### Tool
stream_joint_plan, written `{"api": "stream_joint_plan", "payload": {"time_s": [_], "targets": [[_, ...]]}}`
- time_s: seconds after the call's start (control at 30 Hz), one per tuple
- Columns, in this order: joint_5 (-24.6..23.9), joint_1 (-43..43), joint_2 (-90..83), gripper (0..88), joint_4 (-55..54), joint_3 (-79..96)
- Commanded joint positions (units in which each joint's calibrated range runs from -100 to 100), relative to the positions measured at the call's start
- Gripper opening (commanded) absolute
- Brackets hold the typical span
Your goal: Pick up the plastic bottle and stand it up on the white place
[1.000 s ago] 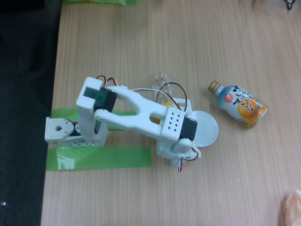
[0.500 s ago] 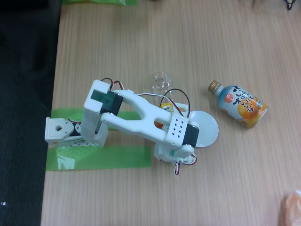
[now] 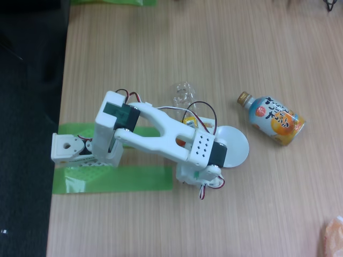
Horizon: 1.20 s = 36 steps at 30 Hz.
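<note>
Arm (image 3: 161, 134): white printed arm, reaching from its base at the left of the fixed view out toward the right, seen from above; red and black wires loop over it.
Base (image 3: 72, 150): sits near the left edge of the surface, between two green tape strips (image 3: 112, 179).
Fingers (image 3: 199, 176): hidden beneath the wrist housing; they are partly open; cannot tell whether anything is between them.
Plastic bottle (image 3: 184, 92): clear end pokes out above the forearm; a bit of yellow-orange label shows through the gap in the arm near the wrist. The rest is covered by the arm, so its pose is unclear. It lies just left of the white disc.
White disc (image 3: 237, 144): flat and round, partly under the wrist; its right half is bare.
Other bottle (image 3: 272, 119): light blue and orange, gold cap, lying on its side to the right of the disc, apart from it.
Surface (image 3: 161, 48): pale wood grain; dark floor along the left.
Bottom right corner: an orange-pink object (image 3: 333, 235), cut off by the frame edge.
</note>
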Motion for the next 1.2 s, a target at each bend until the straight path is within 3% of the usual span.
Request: {"api": "stream_joint_plan", "payload": {"time_s": [0.0, 0.4, 0.63, 0.73, 1.17], "targets": [[0.27, 0.08, -0.24, 37.5, 0.48, -2.78], [0.33, 0.90, 0.27, 37.4, 0.48, -3.14], [0.38, 2.31, 0.27, 20.1, 0.22, -3.14], [0.38, 2.31, 0.27, 17.3, 0.13, -3.14], [1.11, 2.38, -0.32, 17.8, 0.48, -3.14]]}}
